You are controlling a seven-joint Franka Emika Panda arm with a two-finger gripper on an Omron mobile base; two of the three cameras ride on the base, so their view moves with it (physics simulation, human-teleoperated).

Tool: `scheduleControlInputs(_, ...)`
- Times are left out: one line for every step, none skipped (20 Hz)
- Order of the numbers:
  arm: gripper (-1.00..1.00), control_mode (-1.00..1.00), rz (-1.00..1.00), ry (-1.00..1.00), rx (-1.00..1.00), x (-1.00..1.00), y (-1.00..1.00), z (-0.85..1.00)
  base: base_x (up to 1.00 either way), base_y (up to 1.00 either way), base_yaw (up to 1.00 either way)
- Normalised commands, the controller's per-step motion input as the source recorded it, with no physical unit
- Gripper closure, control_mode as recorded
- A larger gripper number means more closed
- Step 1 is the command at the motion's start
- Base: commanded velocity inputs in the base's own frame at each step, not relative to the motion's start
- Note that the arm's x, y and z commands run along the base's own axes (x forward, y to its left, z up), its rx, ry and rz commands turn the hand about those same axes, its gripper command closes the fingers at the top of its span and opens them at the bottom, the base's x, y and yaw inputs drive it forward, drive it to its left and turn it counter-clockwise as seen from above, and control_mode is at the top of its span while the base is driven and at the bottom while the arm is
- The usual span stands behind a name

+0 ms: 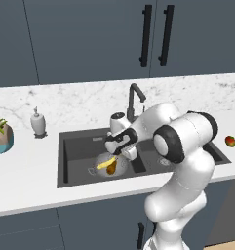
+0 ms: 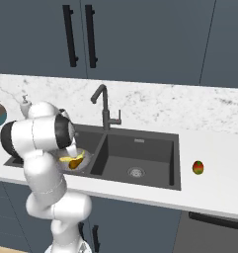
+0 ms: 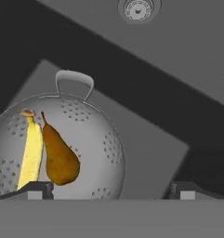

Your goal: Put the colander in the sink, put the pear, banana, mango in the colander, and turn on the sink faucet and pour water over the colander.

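The gripper (image 1: 115,148) hangs over the left basin of the sink (image 1: 72,141) with its jaws spread wide, holding nothing. Below it the colander (image 3: 95,139) sits on the basin floor with the banana (image 3: 31,153) and pear (image 3: 60,158) lying side by side inside. The mango (image 2: 198,167) rests on the counter (image 2: 214,163) right of the sink.

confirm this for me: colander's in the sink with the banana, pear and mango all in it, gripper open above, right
Not quite. The mango is not in the colander; it lies on the counter right of the sink, as the right base view shows. The banana and pear are in the colander, with the gripper open above.
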Motion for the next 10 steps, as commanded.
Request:
scheduleControlInputs(-1.0,-1.0,0.09,0.0,0.0,-0.53,-0.21,0.51,0.0,0.0,0.0)
scheduleControlInputs(-1.0,-1.0,0.14,0.0,0.0,-0.57,-0.22,0.46,0.0,0.0,0.0)
scheduleControlInputs(-1.0,-1.0,0.2,0.0,0.0,-0.6,-0.23,0.44,0.0,0.0,0.0)
scheduleControlInputs(-1.0,-1.0,0.22,0.0,0.0,-0.59,-0.26,0.44,0.0,0.0,0.0)
scheduleControlInputs(-1.0,-1.0,0.26,0.0,0.0,-0.58,-0.28,0.46,0.0,0.0,0.0)
scheduleControlInputs(-1.0,-1.0,0.27,0.0,0.0,-0.57,-0.3,0.47,0.0,0.0,0.0)
scheduleControlInputs(-1.0,-1.0,0.29,0.0,0.0,-0.55,-0.35,0.48,0.0,0.0,0.0)
scheduleControlInputs(-1.0,-1.0,0.29,0.0,0.0,-0.56,-0.37,0.44,0.0,0.0,0.0)
scheduleControlInputs(-1.0,-1.0,0.3,0.0,0.0,-0.56,-0.4,0.43,0.0,0.0,0.0)
scheduleControlInputs(-1.0,-1.0,0.31,0.0,0.0,-0.55,-0.49,0.36,0.0,0.0,0.0)
